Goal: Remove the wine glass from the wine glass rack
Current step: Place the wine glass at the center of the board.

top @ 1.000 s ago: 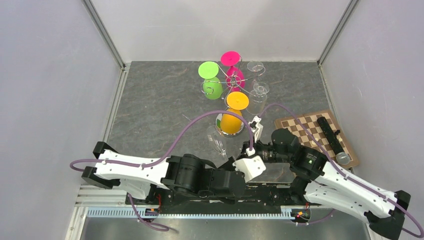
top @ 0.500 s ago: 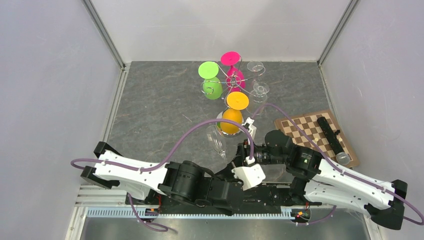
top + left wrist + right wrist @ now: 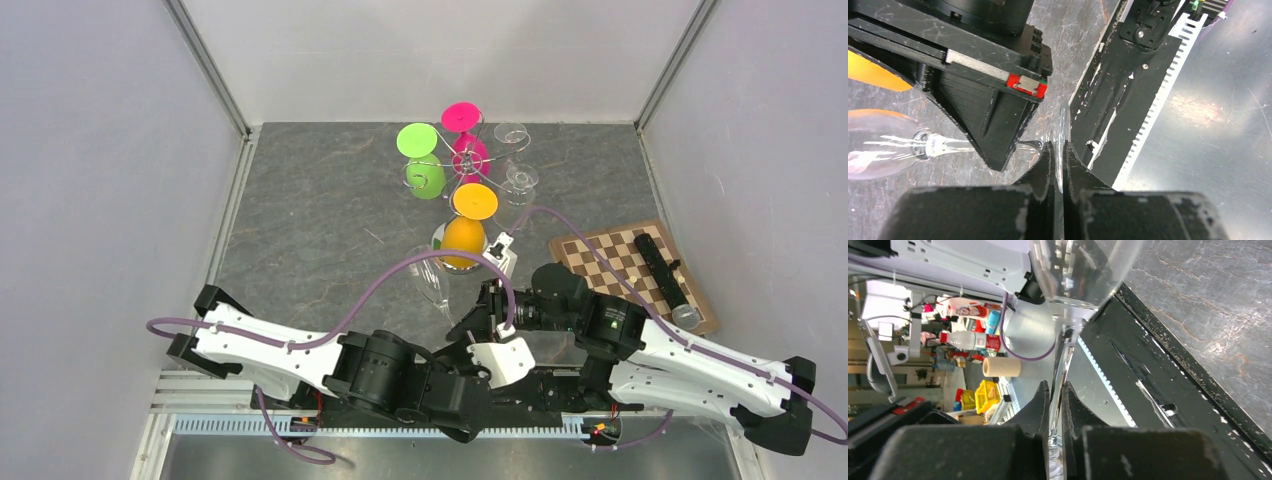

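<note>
Fingers (image 3: 1044, 165) of the left pincer (image 3: 1058, 152) are nearly together, clamped on the thin edge-on foot of the clear wine glass (image 3: 893, 150). Its stem runs off to the left toward the bowl. Only this wrist view shows that grip; from overhead the left arm's own bulk hides it.

The right pincer (image 3: 1055, 392) is just as narrow and is closed on the stem, with the bowl looming at the top of its own view. The right wrist camera also takes in shelves and clutter beyond the rig, which no other view shows.

From above, the glass hangs tilted over the near part of the tabletop (image 3: 310, 210), bowl up and to the left, clear of the surface as far as can be told. It is off the wine glass rack (image 3: 468, 160) but still close beside it.

To the right lies a chessboard (image 3: 600, 255) with a black cylinder (image 3: 660, 268) resting on it.

Farther back the rack stands mid-tabletop. It carries an orange glass (image 3: 464, 240) on its nearest arm, a green glass (image 3: 428, 178) to the left and a pink glass (image 3: 470, 155) behind. Two clear glasses (image 3: 520, 178) are on its right side.
</note>
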Tool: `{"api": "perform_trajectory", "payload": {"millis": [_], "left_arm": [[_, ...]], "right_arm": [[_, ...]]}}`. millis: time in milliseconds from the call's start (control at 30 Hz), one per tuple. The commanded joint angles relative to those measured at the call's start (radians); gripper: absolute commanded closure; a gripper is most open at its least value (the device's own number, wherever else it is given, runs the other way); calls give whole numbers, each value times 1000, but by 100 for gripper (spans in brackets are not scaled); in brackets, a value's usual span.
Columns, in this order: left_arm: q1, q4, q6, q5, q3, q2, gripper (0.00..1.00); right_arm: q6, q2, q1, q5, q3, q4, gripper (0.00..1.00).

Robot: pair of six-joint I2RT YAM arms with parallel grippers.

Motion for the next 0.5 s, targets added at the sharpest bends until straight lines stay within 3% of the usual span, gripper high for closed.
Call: {"api": "perform_trajectory", "payload": {"millis": [0,167,367,467], "left_arm": [[-14,35,-1,-32,28,-8,98],[-14,34,-17,-18,25,1,97],[-14,64,-24,27,-18,-15,60],[-14,107,-14,48,-56,-37,48]], "right_arm": [[-13,-19,18,27,4,64,100],[-11,-18,40,37,-1,82,100],[-33,-40,50,41,-11,104,100],[-60,-64,50,50,-25,110,100]]}}
